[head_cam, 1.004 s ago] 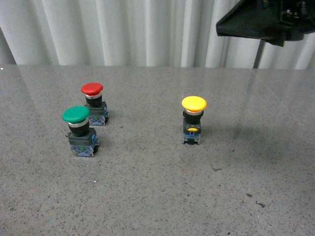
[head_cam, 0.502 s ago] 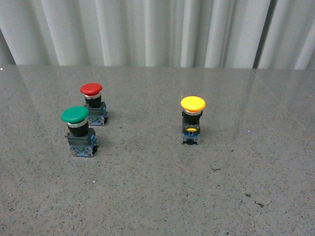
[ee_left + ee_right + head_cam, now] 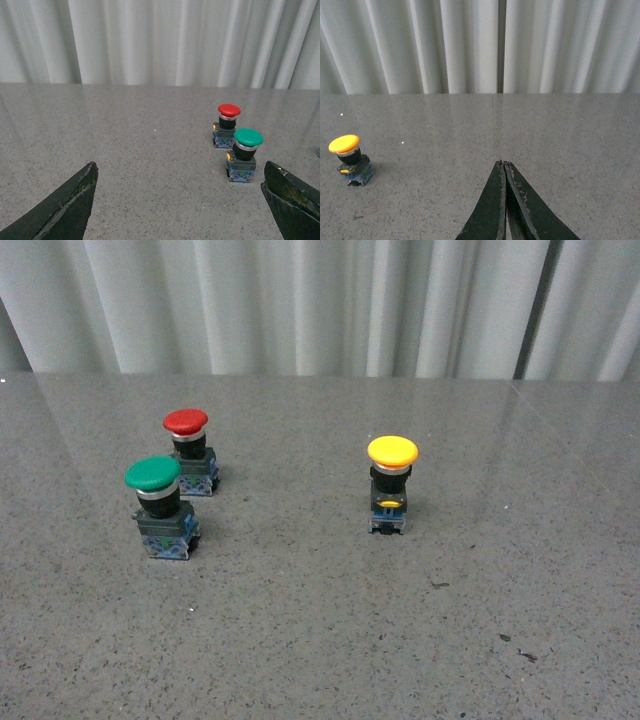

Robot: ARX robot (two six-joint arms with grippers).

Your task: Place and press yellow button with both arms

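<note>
Upright, the yellow button (image 3: 391,485) (mushroom cap); black body

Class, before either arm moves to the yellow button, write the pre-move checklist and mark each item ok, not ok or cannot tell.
1. Yellow button upright on the table: ok.
2. Space around it free; green button and red button stand well apart: ok.
3. Left pincer open, empty: ok.
4. Right pincer shut, empty: ok for pressing.
5. Arms clear of the front view: ok.
</note>
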